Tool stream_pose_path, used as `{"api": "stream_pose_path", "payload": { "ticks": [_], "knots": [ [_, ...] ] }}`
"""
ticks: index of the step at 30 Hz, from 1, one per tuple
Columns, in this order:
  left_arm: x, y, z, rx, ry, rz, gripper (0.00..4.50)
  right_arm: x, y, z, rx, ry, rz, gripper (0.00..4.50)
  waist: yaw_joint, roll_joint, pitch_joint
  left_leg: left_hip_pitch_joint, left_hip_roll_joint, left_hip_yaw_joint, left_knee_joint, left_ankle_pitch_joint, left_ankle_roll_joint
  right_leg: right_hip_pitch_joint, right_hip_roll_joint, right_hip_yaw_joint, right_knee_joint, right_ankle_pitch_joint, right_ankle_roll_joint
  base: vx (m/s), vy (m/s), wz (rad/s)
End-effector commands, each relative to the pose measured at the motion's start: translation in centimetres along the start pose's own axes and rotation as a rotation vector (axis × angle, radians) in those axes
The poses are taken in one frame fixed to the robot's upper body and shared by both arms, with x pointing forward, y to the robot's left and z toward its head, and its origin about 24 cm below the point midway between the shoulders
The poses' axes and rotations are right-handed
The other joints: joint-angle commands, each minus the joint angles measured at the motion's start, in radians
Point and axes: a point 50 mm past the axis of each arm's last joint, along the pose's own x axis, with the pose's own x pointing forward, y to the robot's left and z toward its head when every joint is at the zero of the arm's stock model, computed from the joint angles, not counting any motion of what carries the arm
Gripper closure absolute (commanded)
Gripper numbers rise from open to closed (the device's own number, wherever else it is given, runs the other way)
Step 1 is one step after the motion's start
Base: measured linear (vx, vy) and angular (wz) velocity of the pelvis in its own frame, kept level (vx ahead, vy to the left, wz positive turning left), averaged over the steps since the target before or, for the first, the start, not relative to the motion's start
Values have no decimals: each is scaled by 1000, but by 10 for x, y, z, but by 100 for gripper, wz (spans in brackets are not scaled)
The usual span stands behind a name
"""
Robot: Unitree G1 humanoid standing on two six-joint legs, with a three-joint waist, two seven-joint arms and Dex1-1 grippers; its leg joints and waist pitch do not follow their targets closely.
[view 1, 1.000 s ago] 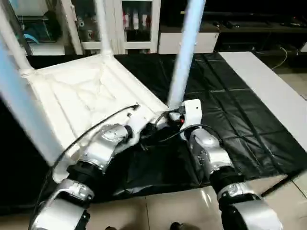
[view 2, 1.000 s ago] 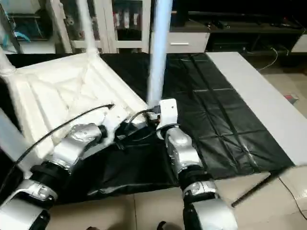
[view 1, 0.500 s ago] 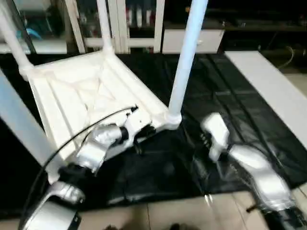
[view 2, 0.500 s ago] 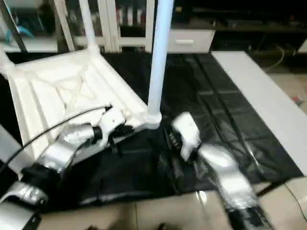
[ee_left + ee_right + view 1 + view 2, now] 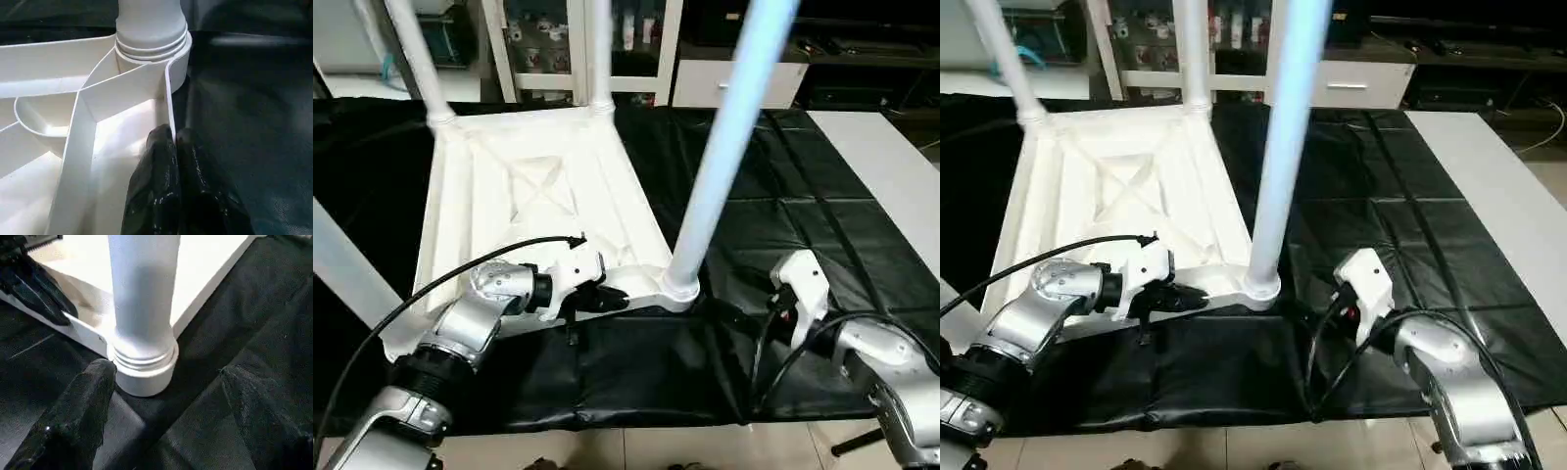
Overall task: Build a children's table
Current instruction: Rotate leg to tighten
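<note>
White plastic lies just ahead of both my grippers: the tabletop (image 5: pixel 543 211) rests upside down on the black cover (image 5: pixel 803 225) of the work table, its X-shaped ribs facing up. Three legs stand in its corner sockets, two at the far edge and one, the near leg (image 5: pixel 720 166), in the corner closest to me. A fourth pale tube (image 5: pixel 342 264) crosses my left side, though I cannot tell from here where it seats.

My left gripper (image 5: pixel 172 142) has its two black fingers (image 5: pixel 154 181) pressed together, pinching the thin upright rim of the tabletop's near edge, one finger inside the rim and one outside. The socket holding the near leg sits just beyond my fingertips along that same rim, close but not touching them.

My right gripper (image 5: pixel 161 416) stands wide, holding nothing. Its fingers (image 5: pixel 78 416) rest low over the black cover, apart from the socket collar (image 5: pixel 144 367), which sits between and a little past them. The near leg rises upright from that collar. Past it I see my left gripper's dark fingers on the rim.

A white board (image 5: pixel 891 186) lies beyond my right gripper, well apart from it, at the cover's far side.
</note>
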Motion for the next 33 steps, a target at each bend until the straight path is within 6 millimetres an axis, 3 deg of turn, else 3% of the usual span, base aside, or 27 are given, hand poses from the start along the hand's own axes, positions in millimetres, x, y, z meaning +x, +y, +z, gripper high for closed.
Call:
{"api": "stream_pose_path", "payload": {
  "ticks": [1,4,14,22,24,29,31,33],
  "knots": [
    [8,-12,-4,17,37,-116,450,-6,-3,4,1,-10,-14,76,-3,-7,-58,14,39,-13,-68,-251,43,33,-41,34,-60,-275,-191,0,0,0],
    [5,-14,-5,31,53,-169,450,-14,-2,3,12,-4,20,76,-1,-9,-56,16,40,-14,-69,-285,33,31,-42,36,-67,-335,-170,0,0,0],
    [-1,-23,-6,62,69,-249,450,-22,-4,3,19,4,17,76,2,-9,-61,14,40,-14,-68,-259,27,36,-40,35,-57,-259,-190,0,0,0],
    [-3,-26,-5,99,52,-232,450,-21,-2,3,19,-1,20,76,6,-10,-62,13,40,-15,-66,-247,31,38,-40,34,-54,-256,-189,0,0,0],
    [-4,-23,-2,124,11,-188,406,-20,-4,3,20,-10,6,76,6,-14,-62,13,40,-14,-65,-246,33,38,-41,34,-54,-254,-187,0,0,0],
    [-9,-24,2,110,-35,-182,365,-18,-4,4,31,-24,-10,76,8,-14,-63,13,41,-15,-66,-238,29,37,-42,34,-52,-268,-181,0,0,0],
    [-13,-26,12,121,-92,-162,343,-19,-4,3,46,-35,-24,76,6,-19,-63,13,42,-14,-65,-232,31,38,-43,34,-49,-253,-186,0,0,0],
    [-14,-26,20,131,-147,-128,332,-20,-5,5,55,-48,-39,76,7,-15,-63,15,43,-13,-65,-227,32,36,-41,34,-48,-239,-196,0,0,0]
  ]
}}
